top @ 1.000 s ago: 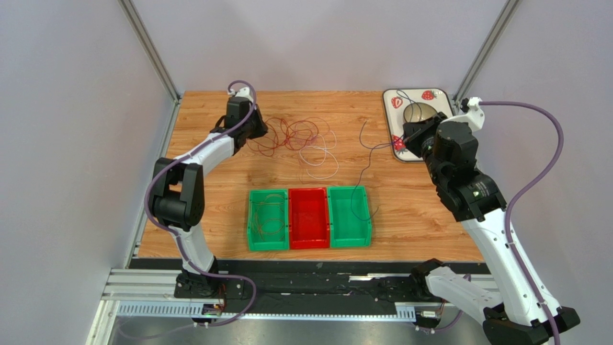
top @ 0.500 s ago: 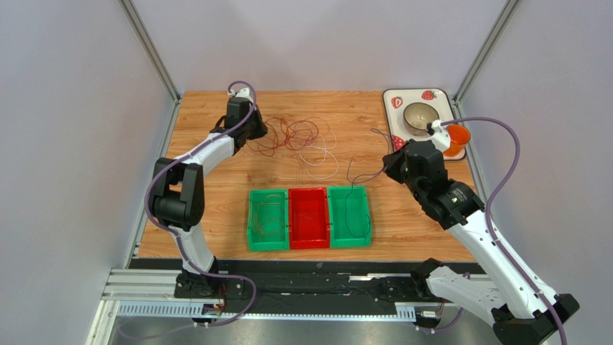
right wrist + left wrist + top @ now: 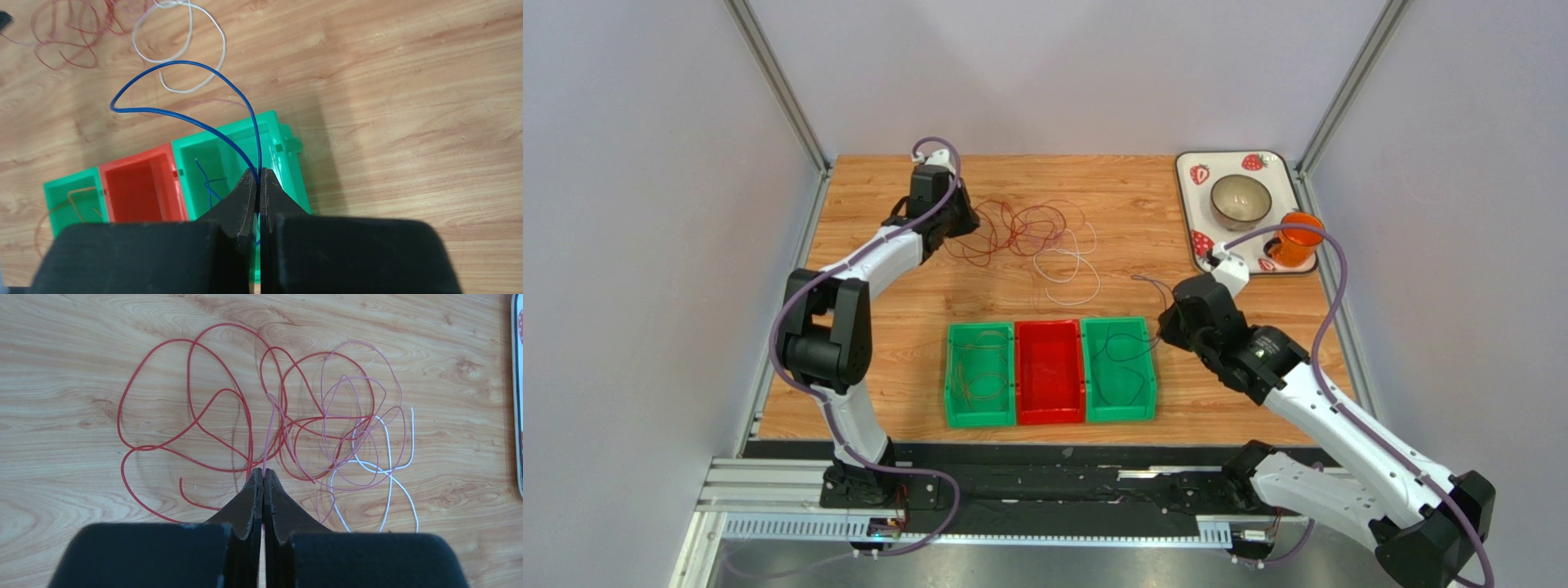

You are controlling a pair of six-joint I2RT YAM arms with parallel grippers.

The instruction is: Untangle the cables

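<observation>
The cables [image 3: 1026, 229] lie tangled at the back of the table: red loops [image 3: 190, 404], pink loops [image 3: 362, 386] and a white strand [image 3: 387, 471]. My left gripper [image 3: 967, 224] [image 3: 263, 473] is at the tangle's left edge, shut on a pink strand. My right gripper [image 3: 1163, 328] [image 3: 258, 173] hovers over the right green bin [image 3: 1120, 322] [image 3: 288, 165], shut on a dark blue cable [image 3: 113, 107]. That cable arcs up from the fingers, and its end hangs inside the bin. A brown-orange cable [image 3: 979, 368] lies in the left green bin [image 3: 979, 328].
A red bin [image 3: 1049, 325] sits between the two green ones. At the back right a strawberry-print tray [image 3: 1195, 172] holds a metal bowl [image 3: 1237, 196], with an orange cup [image 3: 1296, 239] beside it. Walls close off the table's left, right and back.
My right arm has swung from the tray at the back right down to the right green bin, carrying the dark blue cable. The left arm has stayed still.
</observation>
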